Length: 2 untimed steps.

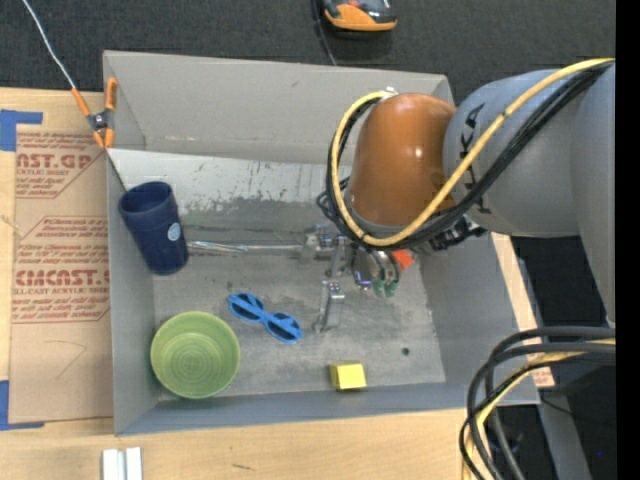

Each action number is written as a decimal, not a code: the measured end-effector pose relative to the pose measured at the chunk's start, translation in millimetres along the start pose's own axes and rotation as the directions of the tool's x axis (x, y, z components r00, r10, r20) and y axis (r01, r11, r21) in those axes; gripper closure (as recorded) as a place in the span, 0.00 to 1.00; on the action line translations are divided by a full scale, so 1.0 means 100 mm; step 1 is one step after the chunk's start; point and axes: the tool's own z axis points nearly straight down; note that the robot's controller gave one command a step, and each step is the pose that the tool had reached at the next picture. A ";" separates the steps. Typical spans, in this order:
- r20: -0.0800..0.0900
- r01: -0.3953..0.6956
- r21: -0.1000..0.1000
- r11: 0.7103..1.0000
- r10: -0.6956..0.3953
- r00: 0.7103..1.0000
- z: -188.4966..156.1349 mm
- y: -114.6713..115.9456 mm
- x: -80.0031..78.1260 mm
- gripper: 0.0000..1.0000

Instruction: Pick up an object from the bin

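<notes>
Now — pincer [330,290] | low in bin [270,108] | just beside blue figure-eight piece [265,318]

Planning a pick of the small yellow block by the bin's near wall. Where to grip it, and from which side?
Probably from straight above, taking the yellow block by its left and right faces in view: it lies flat, open floor beside both, while the bin wall crowds its near face.

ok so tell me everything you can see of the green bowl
The green bowl is round, light green, plastic by its look, with concentric rings stepping down inside. It sits upright, mouth up, nothing in it, in the bin's lower left corner, close against the walls. The blue figure-eight piece lies apart from it.
</notes>
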 end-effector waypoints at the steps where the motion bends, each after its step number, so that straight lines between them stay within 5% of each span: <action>1: -0.003 -0.002 -0.001 1.000 0.002 1.000 0.96 0.24 -0.18 0.00; 2: 0.006 -0.004 -0.002 1.000 0.004 1.000 0.91 0.24 -0.20 1.00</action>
